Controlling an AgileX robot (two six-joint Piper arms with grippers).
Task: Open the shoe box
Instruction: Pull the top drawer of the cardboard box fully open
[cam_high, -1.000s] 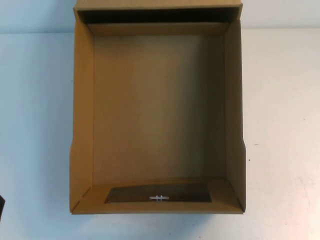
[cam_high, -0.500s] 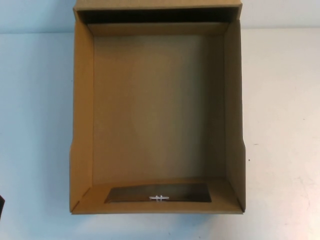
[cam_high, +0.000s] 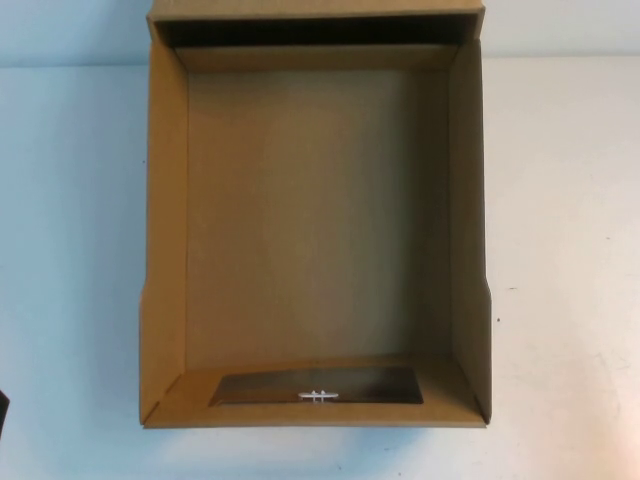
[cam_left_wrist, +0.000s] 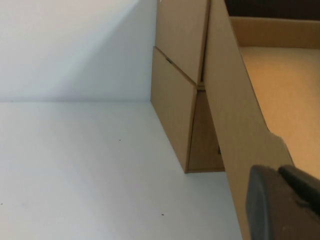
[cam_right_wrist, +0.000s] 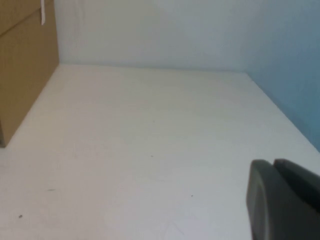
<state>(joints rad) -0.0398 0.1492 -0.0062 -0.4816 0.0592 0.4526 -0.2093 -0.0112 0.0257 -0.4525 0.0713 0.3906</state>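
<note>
Nothing has moved across the last second. The brown cardboard shoe box lies exactly as it did, and neither arm has shifted. This stillness, with the box already open, suggests the task is finished and the arms are parked. The box sits at the middle of the white tabletop, its open mouth facing straight up and its bare, empty floor fully exposed. Its lid is thrown back at the far edge, away from the robot, where it stays joined to the box. The long axis of the box runs from the robot's side towards the far wall. The near end wall carries a dark rectangular patch with a small white mark on it. The left gripper hovers low, just beside the near left corner of the box, its fingers pressed together on nothing. In the high view it is only a dark sliver at the lower left edge. The right gripper rests over bare tabletop, well apart from the right side of the box, fingers also closed and empty.
</note>
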